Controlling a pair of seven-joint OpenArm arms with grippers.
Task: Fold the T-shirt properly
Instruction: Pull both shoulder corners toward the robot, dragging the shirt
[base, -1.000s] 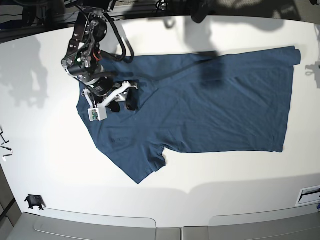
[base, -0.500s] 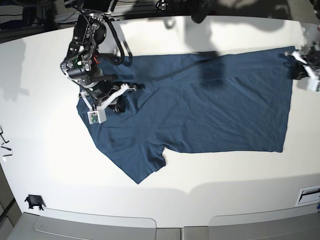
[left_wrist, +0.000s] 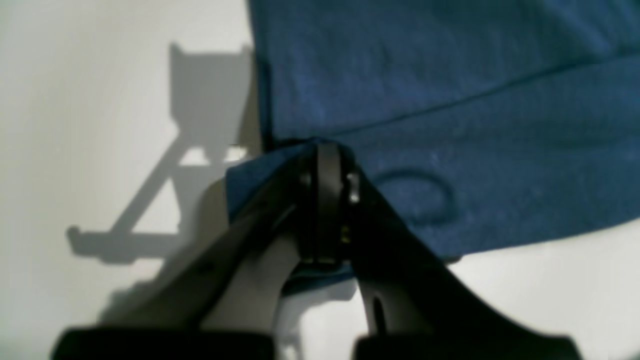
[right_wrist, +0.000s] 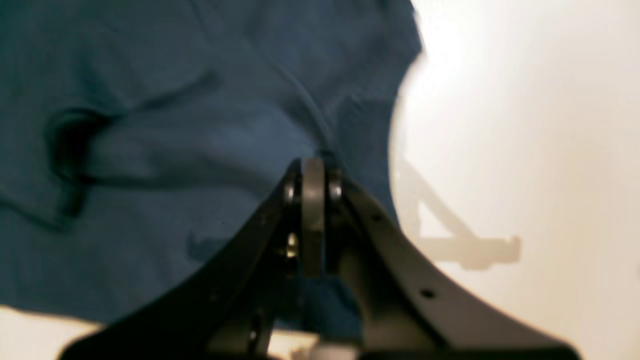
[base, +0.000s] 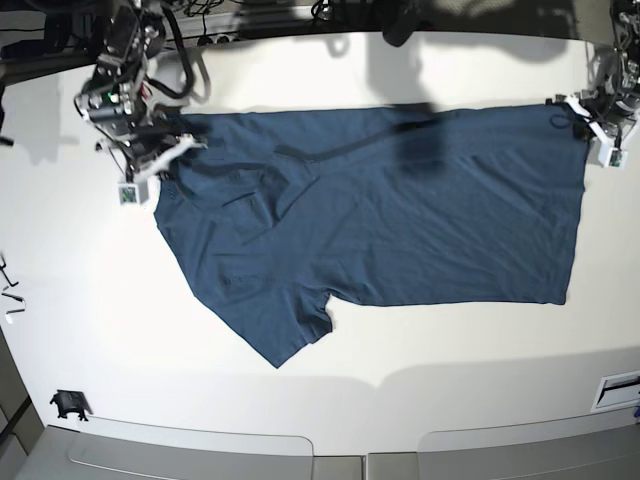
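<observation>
Left gripper (left_wrist: 325, 165) is pinched on the hem corner of the T-shirt (base: 400, 220); right gripper (right_wrist: 312, 172) is clamped on its shoulder edge. The T-shirt lies flat on the table (base: 80, 300). Risk: uneven pulling may slip a grip or bunch the cloth.

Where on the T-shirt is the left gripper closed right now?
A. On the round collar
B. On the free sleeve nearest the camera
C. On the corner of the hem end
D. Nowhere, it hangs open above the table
C. In the left wrist view the left gripper has its fingers pinched together on a corner of the T-shirt, and the base view puts it at the hem end.
</observation>
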